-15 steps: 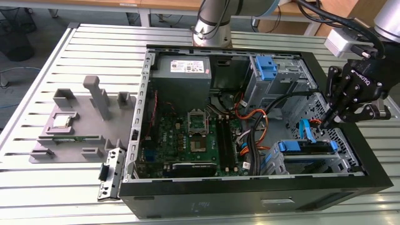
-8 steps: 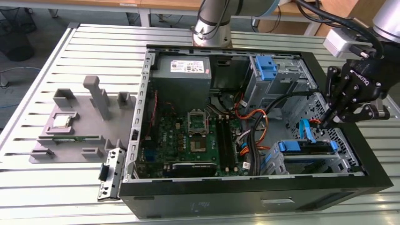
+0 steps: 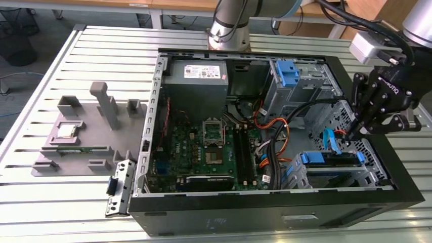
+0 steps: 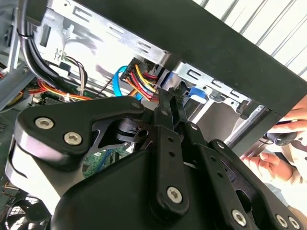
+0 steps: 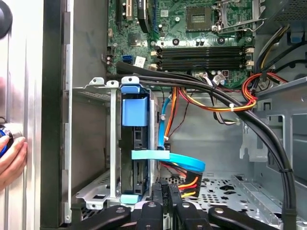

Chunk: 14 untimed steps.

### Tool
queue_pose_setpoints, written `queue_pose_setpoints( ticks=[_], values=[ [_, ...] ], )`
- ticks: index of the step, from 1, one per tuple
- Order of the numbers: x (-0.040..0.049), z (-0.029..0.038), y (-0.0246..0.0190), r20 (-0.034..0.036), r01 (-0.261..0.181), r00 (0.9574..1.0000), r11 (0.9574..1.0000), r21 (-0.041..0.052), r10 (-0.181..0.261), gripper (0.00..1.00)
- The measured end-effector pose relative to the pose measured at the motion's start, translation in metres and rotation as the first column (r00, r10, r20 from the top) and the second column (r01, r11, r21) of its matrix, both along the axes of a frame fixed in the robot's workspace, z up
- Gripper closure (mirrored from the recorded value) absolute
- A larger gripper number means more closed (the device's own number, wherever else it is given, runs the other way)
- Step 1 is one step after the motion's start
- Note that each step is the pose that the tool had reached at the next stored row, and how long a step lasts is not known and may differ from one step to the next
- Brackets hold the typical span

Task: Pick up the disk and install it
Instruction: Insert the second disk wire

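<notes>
Open black computer case (image 3: 270, 202) lying on a slatted metal table (image 3: 68, 202), side panel off. Inside, green motherboard (image 3: 202, 147) with empty processor socket (image 3: 213, 129) and black memory slots (image 5: 201, 51). Grey power supply (image 3: 196, 73) in the far corner of the case. Bundle of orange, red and yellow wires (image 5: 225, 106) and thick black cables (image 5: 268, 139) running across the inside. Light blue flat cable (image 5: 177, 160) curving near the metal drive cage (image 5: 96, 139). Bare blue plastic bracket (image 3: 287, 73) standing in the far bay. Grey moulded fixture (image 3: 81, 131) on the table, at the exterior view's left of the case. Part of a person's hand (image 5: 12, 160) at the case's outer wall.
</notes>
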<state>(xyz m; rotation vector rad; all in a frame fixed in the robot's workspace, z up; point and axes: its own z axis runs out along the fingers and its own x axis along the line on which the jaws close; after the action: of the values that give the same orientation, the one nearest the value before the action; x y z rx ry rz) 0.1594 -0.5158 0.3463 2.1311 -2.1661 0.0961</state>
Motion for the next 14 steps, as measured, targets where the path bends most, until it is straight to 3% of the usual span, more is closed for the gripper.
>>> queue_pose_setpoints(
  ticks=[8, 11, 14],
  values=[
    [-0.0010, -0.0002, -0.0122, 0.0009, 0.000, 1.0000, 1.0000, 0.0089, 0.000, 0.82],
    [-0.0022, -0.0002, -0.0163, 0.0023, 0.000, 1.0000, 0.9998, 0.0203, 0.000, 0.82],
    [-0.0039, -0.0002, -0.0203, 0.0046, 0.000, 1.0000, 0.9993, 0.0374, 0.000, 0.82]
  ],
)
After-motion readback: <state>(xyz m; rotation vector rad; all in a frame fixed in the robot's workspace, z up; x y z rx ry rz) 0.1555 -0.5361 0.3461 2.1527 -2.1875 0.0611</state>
